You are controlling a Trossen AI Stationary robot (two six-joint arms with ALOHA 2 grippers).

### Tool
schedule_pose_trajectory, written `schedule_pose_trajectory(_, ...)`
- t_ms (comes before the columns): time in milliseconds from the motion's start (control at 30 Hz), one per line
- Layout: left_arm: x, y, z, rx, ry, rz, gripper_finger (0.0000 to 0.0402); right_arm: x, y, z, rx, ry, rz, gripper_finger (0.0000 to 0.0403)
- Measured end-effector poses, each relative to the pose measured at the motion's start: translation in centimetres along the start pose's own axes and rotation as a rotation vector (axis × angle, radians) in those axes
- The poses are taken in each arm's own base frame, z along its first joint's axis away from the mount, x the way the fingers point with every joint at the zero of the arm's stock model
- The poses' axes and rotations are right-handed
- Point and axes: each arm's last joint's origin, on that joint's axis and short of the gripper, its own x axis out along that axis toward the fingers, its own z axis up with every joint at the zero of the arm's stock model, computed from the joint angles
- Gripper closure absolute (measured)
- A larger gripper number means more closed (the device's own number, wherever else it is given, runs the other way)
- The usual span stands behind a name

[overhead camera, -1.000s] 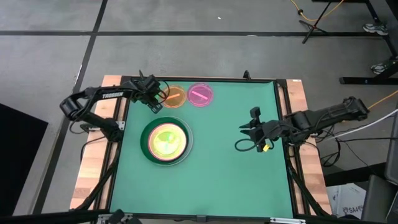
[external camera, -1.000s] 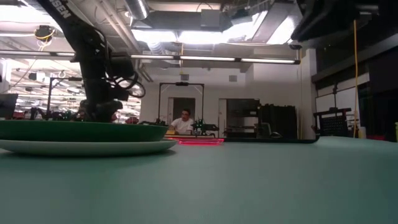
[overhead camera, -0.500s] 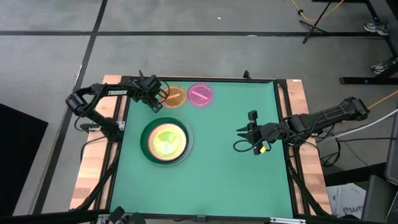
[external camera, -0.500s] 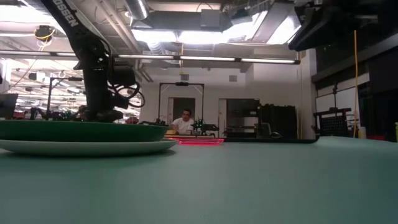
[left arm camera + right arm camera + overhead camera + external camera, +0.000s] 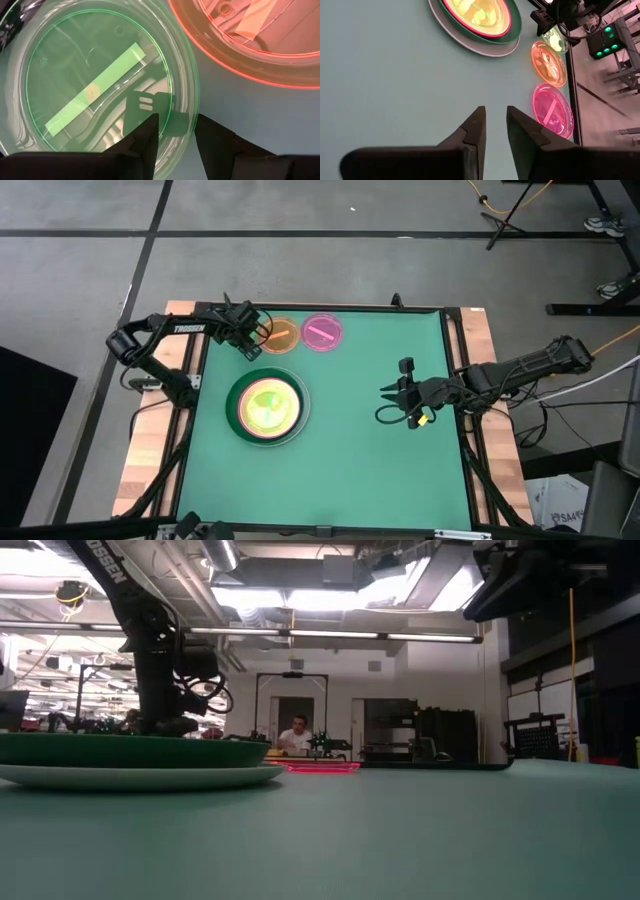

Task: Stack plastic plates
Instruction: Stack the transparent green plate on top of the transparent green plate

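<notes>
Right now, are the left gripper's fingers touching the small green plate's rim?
Cannot tell. In the left wrist view the left gripper straddles the small green plate's rim, but contact isn't plain.

Robotics lab, open industrial hall with exposed ceiling ducts and strip lights, concrete floor, equipment racks, a person seated far behind the green tabletop

Small plates behind plate stack
</notes>
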Motion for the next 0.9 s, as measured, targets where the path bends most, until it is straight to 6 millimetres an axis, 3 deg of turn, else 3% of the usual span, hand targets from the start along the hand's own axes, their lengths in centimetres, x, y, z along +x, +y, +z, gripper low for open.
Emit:
schedule_pose_trajectory(300, 0.03, 0.0, -0.03, -0.001, 0.001, 0.001, 0.0283, 0.0, 0.0, 0.0, 0.0, 0.0, 0.0, 0.0331)
schedule_pose_trajectory(600, 0.05, -0.03, -0.07, -0.006, 0.004, -0.005, 0.0336, 0.0, 0.0, 0.0, 0.0, 0.0, 0.0, 0.0331)
schedule_pose_trajectory(900, 0.08, 0.0, -0.06, -0.008, 0.002, 0.004, 0.0357, 0.01, 0.0, -0.01, 0.0, 0.001, 0.0, 0.0331)
